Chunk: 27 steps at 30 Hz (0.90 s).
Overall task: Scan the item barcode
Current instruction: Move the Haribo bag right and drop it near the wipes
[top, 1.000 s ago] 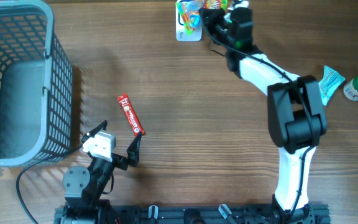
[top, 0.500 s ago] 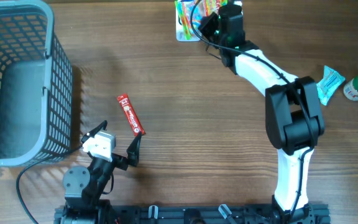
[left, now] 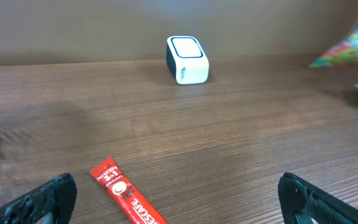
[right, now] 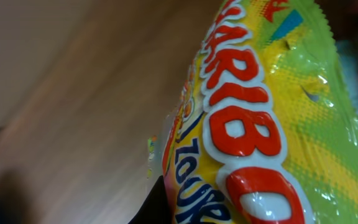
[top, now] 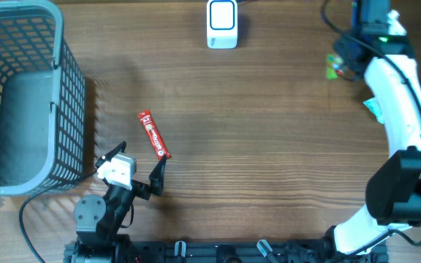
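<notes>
One glossy yellow-green Haribo bag [right: 266, 106], red white-edged lettering, is pinched in the right gripper [top: 346, 58]; left gripper [top: 139, 157] spreads wide.

Soft even light; overhead sharp; right wrist blurred; glare on candy bag [right: 272, 143].

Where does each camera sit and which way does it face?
Overhead: above the table, looking straight down: basket, red sachet, scanner, left arm, right arm.
Left wrist: low, facing the scanner; open left end effector frames the bottom corners.
Right wrist: close against the Haribo bag held by the shut right end effector.
Shared: overhead and left wrist both show scanner and red sachet.
</notes>
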Each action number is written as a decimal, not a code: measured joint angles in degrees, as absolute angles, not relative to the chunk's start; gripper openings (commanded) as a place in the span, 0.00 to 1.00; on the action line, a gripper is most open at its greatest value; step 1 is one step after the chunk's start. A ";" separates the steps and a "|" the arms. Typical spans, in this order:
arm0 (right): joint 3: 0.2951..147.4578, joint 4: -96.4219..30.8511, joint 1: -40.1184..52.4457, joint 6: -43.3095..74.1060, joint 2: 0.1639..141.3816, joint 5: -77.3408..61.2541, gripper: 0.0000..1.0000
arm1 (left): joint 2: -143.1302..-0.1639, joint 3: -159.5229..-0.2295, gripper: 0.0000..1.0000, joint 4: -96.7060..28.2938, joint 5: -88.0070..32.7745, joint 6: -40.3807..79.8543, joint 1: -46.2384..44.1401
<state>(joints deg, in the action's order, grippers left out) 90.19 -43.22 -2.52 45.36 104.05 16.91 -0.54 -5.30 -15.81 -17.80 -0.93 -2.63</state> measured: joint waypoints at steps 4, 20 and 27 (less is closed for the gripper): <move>81.49 -30.89 -10.41 38.89 107.50 17.58 0.04 | -0.54 -5.30 1.00 -15.84 -17.80 -0.93 -2.63; 76.58 -23.83 -23.31 28.18 109.58 -13.39 1.00 | -0.54 -5.30 1.00 -15.84 -17.80 -0.93 -2.63; 78.08 -38.85 -7.75 26.83 96.47 -23.20 1.00 | -0.54 -5.30 1.00 -15.81 -17.78 -0.93 -2.63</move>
<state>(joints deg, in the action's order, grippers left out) 78.08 -38.85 -7.75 26.83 96.47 -23.20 -0.54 -5.30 -15.81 -17.78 -0.93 -2.63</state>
